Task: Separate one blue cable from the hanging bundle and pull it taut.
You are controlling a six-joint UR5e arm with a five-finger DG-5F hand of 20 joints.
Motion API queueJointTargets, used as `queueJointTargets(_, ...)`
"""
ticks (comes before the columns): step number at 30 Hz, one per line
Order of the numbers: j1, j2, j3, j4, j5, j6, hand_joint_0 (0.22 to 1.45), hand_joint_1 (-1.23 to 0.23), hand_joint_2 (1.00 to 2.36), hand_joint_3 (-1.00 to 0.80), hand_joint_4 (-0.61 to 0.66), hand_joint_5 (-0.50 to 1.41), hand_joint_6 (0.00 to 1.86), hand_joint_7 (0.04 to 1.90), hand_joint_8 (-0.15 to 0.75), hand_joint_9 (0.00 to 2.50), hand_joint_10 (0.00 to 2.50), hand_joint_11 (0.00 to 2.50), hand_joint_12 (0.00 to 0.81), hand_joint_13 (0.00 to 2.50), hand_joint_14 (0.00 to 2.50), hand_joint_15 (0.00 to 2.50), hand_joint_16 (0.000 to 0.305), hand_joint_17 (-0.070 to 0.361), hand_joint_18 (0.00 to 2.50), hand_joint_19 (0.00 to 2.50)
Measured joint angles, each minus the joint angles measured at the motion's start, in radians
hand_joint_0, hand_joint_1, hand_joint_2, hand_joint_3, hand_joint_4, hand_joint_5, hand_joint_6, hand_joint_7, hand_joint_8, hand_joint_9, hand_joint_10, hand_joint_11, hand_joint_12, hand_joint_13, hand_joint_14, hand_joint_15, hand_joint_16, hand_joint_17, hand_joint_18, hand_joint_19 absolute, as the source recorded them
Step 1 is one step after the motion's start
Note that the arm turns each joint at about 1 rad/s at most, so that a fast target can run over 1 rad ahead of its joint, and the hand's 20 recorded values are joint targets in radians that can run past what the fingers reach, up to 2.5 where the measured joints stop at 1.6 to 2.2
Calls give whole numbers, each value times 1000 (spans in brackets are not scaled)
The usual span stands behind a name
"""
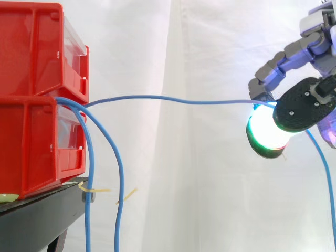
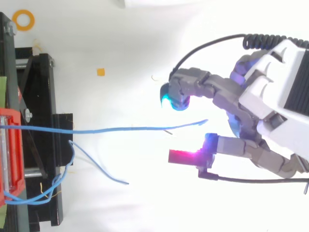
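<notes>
Hand (image 2: 270, 92) apparently pinches one blue cable (image 1: 173, 98); other cables (image 1: 119, 173) (two) hang beside red bins (image 1: 37, 105).

I am observing the hand (image 2: 273, 92) showing a white moulded shell with a black ribbed panel. Its fingers (image 2: 207, 87) are reading as blocky grey segments, tinged violet in places. The pads (image 1: 265, 128) are glowing white edged with green in the side view, and cyan and magenta from above. One pad is wearing a round black disc (image 1: 304, 107).
</notes>
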Motion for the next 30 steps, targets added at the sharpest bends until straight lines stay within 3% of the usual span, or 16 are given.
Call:
queueJointTargets(10, 8, 0, -1, -22, -27, 272, 763, -770, 1015, -275, 50, 148, 504, 1272, 165, 2096, 27, 600, 296, 1505, 25, 879, 38, 86, 988, 877)
queueJointTargets(14, 8, 0, -2, -30, -42, 337, 763, -770, 1015, -275, 50, 148, 504, 1272, 158, 2098, 26, 608, 299, 1505, 25, 880, 38, 86, 988, 878)
queueJointTargets(30, 8, 0, -2, -37, -59, 355, 763, -769, 1015, -273, 51, 148, 504, 1272, 165, 2101, 24, 610, 302, 1504, 25, 880, 38, 86, 991, 878)
